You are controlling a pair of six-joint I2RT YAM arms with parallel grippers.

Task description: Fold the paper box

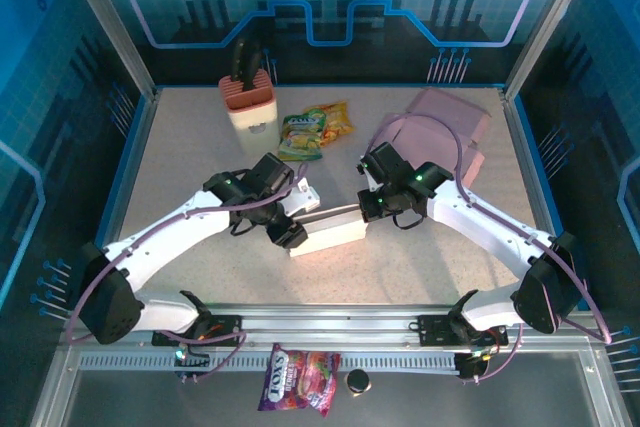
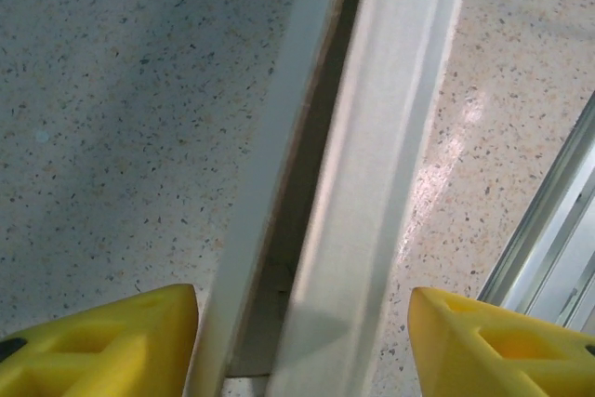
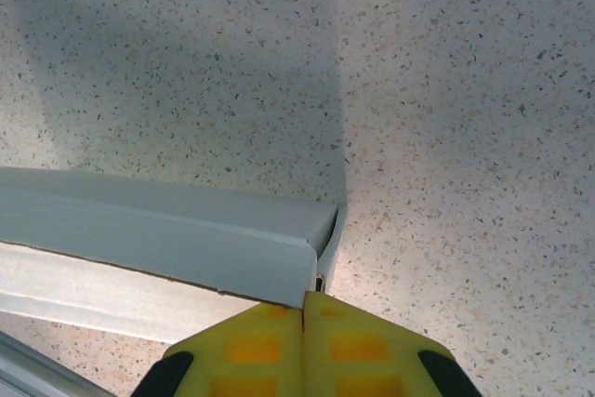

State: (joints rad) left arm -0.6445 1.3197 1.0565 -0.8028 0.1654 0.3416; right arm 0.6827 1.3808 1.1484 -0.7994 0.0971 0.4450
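speckled beige table (image 1: 180,177) inside a blue-lit panel enclosure. white paper box (image 1: 330,231) lies mid-table, between the arms. left gripper (image 2: 302,313) spread, straddling a box wall. right gripper (image 3: 305,309) clenched, tips at the box's right end. snack packets (image 1: 315,130) on the far side.

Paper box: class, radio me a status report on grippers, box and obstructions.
Left gripper open, straddling paper box. Right gripper shut at box's end corner, grip unclear. Snack packets beyond, well apart.
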